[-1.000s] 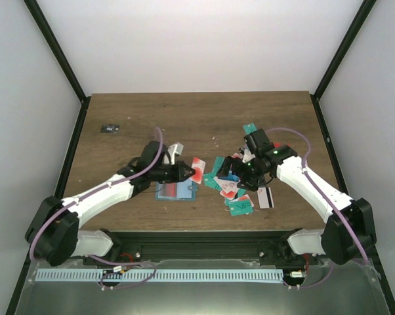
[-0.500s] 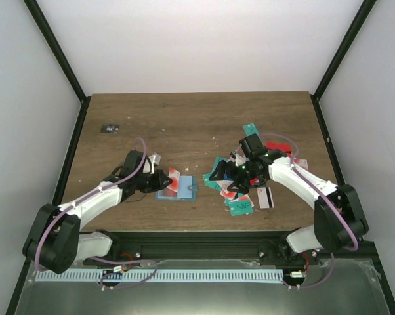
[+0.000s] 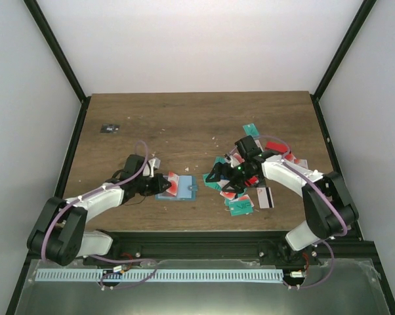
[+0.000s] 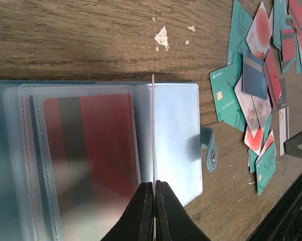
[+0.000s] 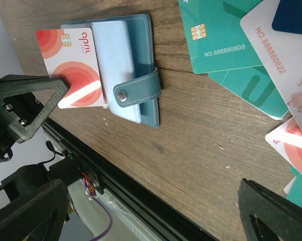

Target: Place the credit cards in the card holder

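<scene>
Credit card [image 4: 153, 125], white-and-red plastic, pinched by left gripper [image 4: 154, 185] at teal-blue folding card holder [image 4: 176, 135], could jam on a sleeve edge [image 4: 137, 135] if misaligned; right gripper [image 5: 151, 198] spread.

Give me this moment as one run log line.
left gripper: shut on white-and-red card over open card holder | right gripper: open, empty, near loose cards

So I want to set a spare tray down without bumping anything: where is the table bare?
The far half of the table is bare, between the small dark object and the credit cards. The near middle is crowded: the card holder, then only a thin strip before the cards.
</scene>
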### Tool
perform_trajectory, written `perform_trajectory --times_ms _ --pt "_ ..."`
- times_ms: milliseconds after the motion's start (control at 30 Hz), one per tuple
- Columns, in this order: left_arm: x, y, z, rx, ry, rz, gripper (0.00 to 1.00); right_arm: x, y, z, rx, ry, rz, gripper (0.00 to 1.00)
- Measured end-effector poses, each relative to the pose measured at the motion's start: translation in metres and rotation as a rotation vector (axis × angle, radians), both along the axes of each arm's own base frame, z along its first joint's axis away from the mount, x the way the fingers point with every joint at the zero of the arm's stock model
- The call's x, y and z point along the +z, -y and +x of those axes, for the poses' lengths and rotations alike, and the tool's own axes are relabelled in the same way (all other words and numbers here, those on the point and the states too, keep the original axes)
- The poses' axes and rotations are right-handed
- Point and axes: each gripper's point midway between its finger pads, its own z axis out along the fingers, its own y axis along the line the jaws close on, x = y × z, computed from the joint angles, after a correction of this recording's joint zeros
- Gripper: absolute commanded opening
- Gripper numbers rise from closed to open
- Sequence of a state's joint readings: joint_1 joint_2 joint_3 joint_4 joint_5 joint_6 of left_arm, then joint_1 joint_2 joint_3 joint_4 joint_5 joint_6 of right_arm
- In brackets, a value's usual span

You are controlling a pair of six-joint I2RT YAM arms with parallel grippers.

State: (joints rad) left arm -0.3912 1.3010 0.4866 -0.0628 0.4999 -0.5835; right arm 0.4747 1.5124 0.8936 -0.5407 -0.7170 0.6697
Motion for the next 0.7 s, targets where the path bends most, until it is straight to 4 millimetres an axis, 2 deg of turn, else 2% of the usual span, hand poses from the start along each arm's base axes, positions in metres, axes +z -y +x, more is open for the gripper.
perform_trajectory --times_ms 700 --pt "-0.01 -0.002 -0.003 -0.006 0.003 0.007 0.04 -0.025 -0.006 0.005 0.014 -0.039 0.001 0.9"
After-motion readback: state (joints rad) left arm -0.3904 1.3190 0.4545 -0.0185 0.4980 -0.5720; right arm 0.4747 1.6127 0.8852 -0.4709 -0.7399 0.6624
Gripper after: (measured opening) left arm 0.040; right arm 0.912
